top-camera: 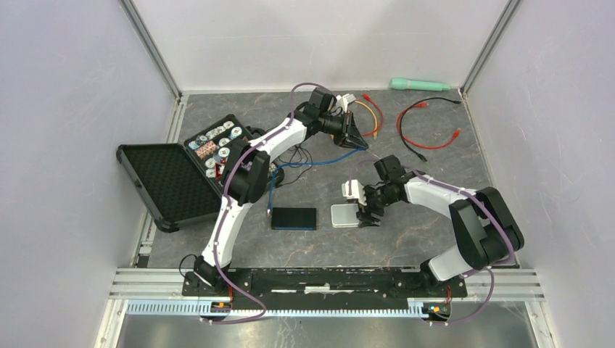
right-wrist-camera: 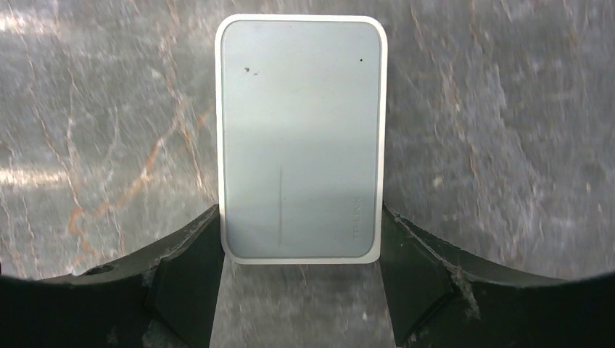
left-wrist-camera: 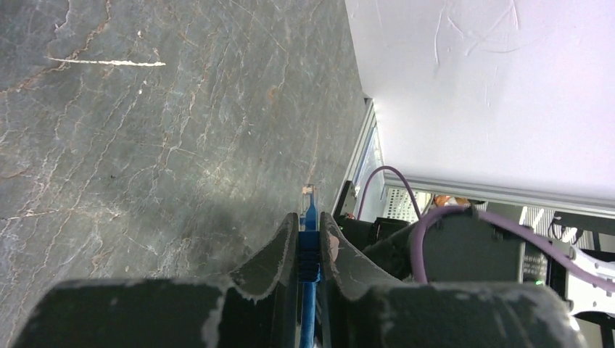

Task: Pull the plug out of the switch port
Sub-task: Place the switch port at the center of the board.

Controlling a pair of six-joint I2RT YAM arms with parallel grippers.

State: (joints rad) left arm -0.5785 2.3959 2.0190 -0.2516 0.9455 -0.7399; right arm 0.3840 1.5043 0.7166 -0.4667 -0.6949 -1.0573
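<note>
At the left of the top view, an open black foam-lined case lies on the table. In the upper middle, the left gripper is clamped on the blue cable just behind its clear plug. The plug sticks out past the fingertips, free of any port. A dark flat slab lies lower centre, and the white switch sits just right of it, well apart from the plug. The right gripper presses on the switch's two long sides. A red cable lies at the upper right.

Dark marbled tabletop; pale lilac walls; aluminium corner posts
</note>
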